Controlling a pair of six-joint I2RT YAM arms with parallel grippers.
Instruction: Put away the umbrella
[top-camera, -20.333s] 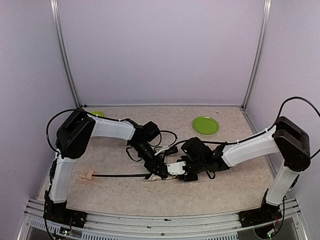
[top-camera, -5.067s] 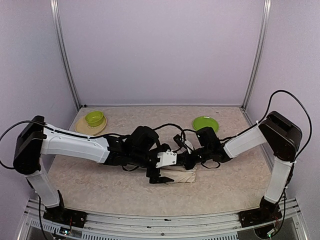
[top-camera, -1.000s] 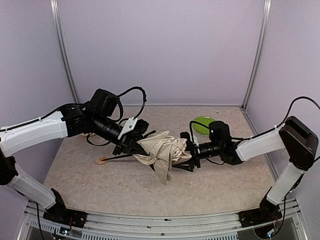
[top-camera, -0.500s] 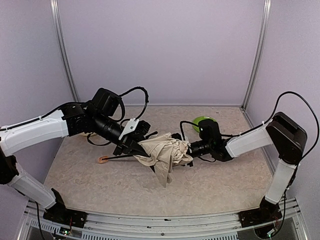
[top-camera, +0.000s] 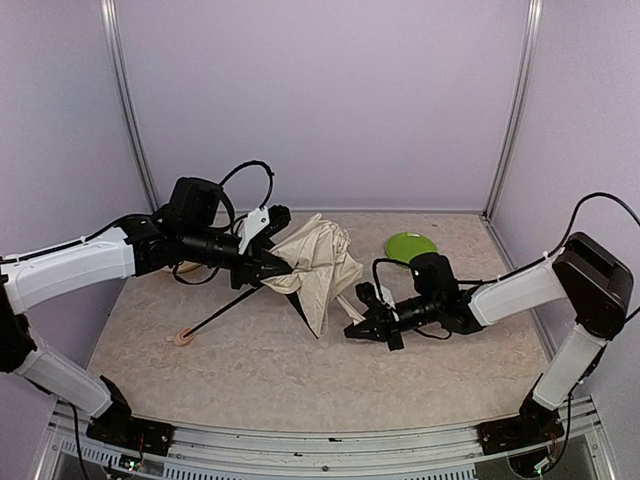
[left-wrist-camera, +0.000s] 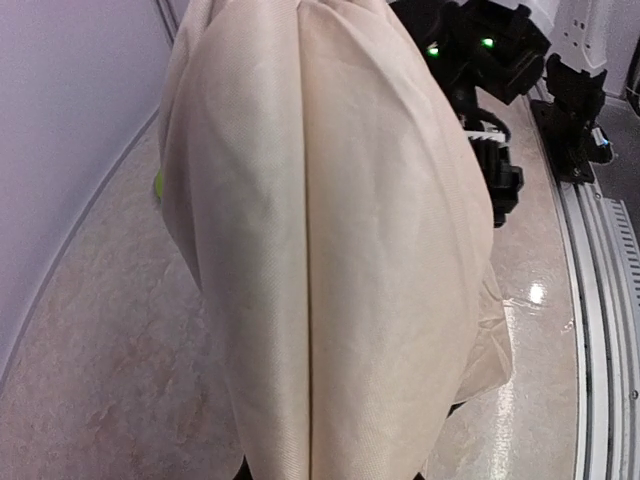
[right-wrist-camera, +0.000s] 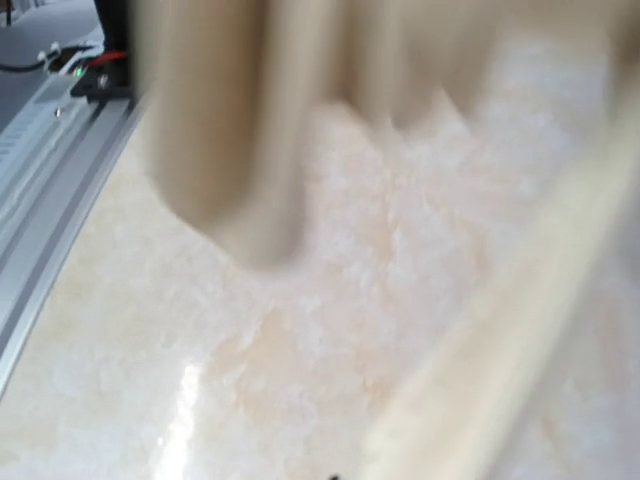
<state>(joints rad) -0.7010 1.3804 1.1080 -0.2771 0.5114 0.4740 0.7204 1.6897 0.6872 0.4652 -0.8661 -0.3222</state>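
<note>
The umbrella (top-camera: 318, 262) is half folded, its cream canopy bunched and hanging loose. Its thin black shaft (top-camera: 222, 312) slopes down-left to the wooden knob handle (top-camera: 184, 338), which is at the table. My left gripper (top-camera: 270, 266) is shut on the umbrella at the base of the canopy and holds it above the table. The canopy (left-wrist-camera: 330, 250) fills the left wrist view and hides the fingers. My right gripper (top-camera: 365, 323) is shut and low over the table, right of the hanging canopy, holding a thin cream strip of it. The right wrist view is blurred, with cream fabric (right-wrist-camera: 230, 120) at the top.
A green plate (top-camera: 411, 247) lies at the back right, behind my right arm. The table's metal front rail (top-camera: 320, 440) runs along the near edge. The right arm (left-wrist-camera: 480, 50) shows beyond the canopy in the left wrist view.
My left gripper has lifted the canopy up and back, and the handle has swung down-left to the table. My right gripper has risen a little and shut on a thin cream strip of the umbrella.
</note>
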